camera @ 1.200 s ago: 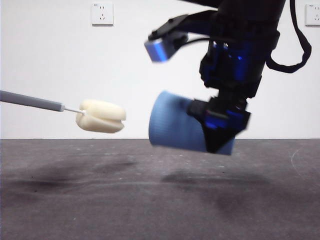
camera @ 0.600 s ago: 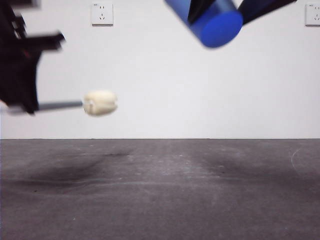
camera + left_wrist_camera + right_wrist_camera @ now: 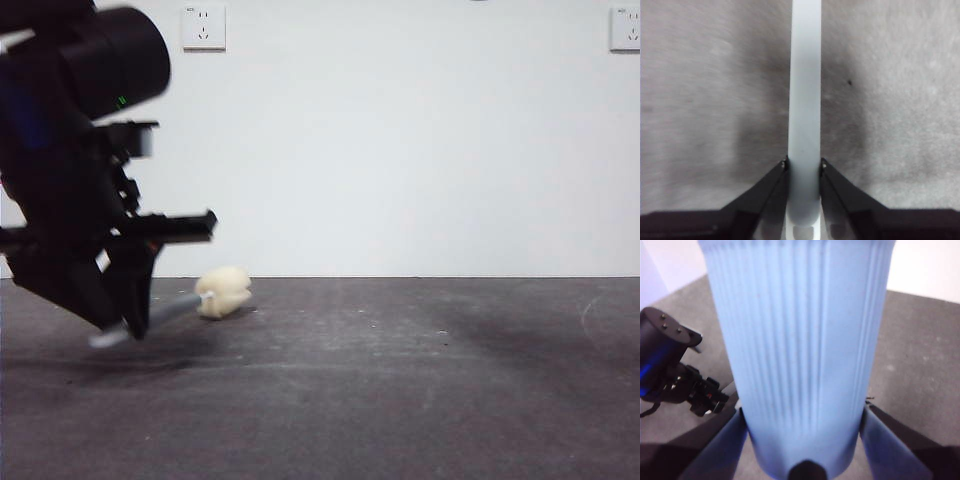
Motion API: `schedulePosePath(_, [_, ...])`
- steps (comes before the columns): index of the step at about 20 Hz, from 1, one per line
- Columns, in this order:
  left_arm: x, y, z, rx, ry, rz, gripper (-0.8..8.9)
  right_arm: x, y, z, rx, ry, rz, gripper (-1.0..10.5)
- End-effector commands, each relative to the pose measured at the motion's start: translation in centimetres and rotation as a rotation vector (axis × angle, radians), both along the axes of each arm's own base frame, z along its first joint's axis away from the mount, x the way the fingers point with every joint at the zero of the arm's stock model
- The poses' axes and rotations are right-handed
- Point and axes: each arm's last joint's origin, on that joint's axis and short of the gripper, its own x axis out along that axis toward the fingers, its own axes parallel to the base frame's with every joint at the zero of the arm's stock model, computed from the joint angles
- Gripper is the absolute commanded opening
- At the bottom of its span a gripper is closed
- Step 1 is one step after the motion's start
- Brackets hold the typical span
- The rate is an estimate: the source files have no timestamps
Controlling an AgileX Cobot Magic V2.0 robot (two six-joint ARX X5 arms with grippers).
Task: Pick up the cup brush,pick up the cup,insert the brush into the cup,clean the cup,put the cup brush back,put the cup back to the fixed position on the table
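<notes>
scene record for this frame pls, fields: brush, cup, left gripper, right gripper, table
brush: cup brush tilted, sponge head low at or near the table, handle clamped in left gripper
cup: cup held by right gripper, out of the front view
left gripper: left gripper shut on the brush handle, low over the table's left side in the front view
right gripper: right gripper shut on the cup, jaws on either side
table: table dark grey, scuffed

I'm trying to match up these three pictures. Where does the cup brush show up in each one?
Front view: the brush sits low at left, its yellow sponge head near the table, handle held by the left hand.
Left wrist view: only its pale handle shows, running up the middle from between the jaws.
Right wrist view: only a bit of its handle shows, at left by the left hand; the blue cup fills much of the picture.
Shared landmark: the dark grey table.
</notes>
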Motion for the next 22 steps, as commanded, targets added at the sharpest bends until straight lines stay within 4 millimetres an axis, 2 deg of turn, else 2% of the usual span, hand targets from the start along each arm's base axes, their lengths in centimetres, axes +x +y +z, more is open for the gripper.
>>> schedulePosePath(1, [0.0, -0.6, -1.3, 0.015, 0.019, -0.011, -0.09, 0.0, 0.0, -0.1, 0.004, 0.003, -0.003, -0.1])
schedulePosePath(5, [0.2, -0.9, -2.8, 0.046, 0.062, -0.015, -0.09, 0.0, 0.1, -0.1, 0.002, 0.004, -0.003, -0.1])
schedulePosePath(10, [0.1, -0.9, -3.1, 0.032, 0.089, -0.029, 0.18, 0.0, 0.1, -0.1, 0.003, 0.005, -0.004, -0.1])
schedulePosePath(11, [0.1, -0.9, -3.1, 0.025, 0.104, -0.037, 0.99, 0.0, 0.1, -0.1, 0.003, 0.004, -0.004, -0.1])
schedulePosePath(13, [-0.1, -0.9, -3.2, 0.010, 0.133, -0.052, 3.44, 0.0, 0.1, -0.1, 0.003, 0.004, -0.004, -0.1])
schedulePosePath(14, [-0.1, -0.9, -3.2, 0.006, 0.141, -0.057, 3.89, 0.0, 0.1, -0.1, 0.003, 0.004, -0.004, -0.1])
schedulePosePath(19, [-0.4, -0.8, -3.2, 0.019, 0.175, -0.080, 3.90, 0.1, 0.2, -0.2, 0.012, 0.014, -0.010, -0.1])
schedulePosePath(22, [-0.6, -0.6, -2.3, 0.016, 0.152, -0.096, 3.90, 0.5, 0.5, -0.5, -0.005, 0.012, -0.034, -0.1])
